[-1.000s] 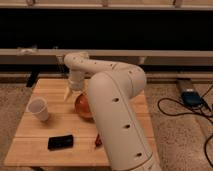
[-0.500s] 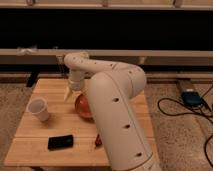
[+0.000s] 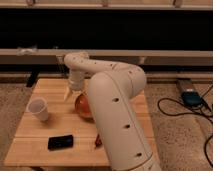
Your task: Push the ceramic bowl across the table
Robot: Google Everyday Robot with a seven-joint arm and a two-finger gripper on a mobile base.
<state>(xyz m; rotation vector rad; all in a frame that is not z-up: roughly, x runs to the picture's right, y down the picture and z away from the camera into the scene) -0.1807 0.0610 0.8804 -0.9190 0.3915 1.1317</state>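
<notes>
The orange-brown ceramic bowl [image 3: 82, 105] sits near the middle of the light wooden slatted table [image 3: 50, 130], half hidden behind my white arm. My gripper [image 3: 73, 94] hangs down at the bowl's far left rim, right against it. A white paper cup [image 3: 39, 109] stands at the left of the table. A small red object [image 3: 97, 142] lies by the arm near the front.
A black phone-like object [image 3: 60, 142] lies near the table's front edge. My large white arm [image 3: 117, 115] covers the table's right half. Black cables and a blue-grey box [image 3: 190, 97] lie on the floor at the right. A dark wall with a rail runs behind.
</notes>
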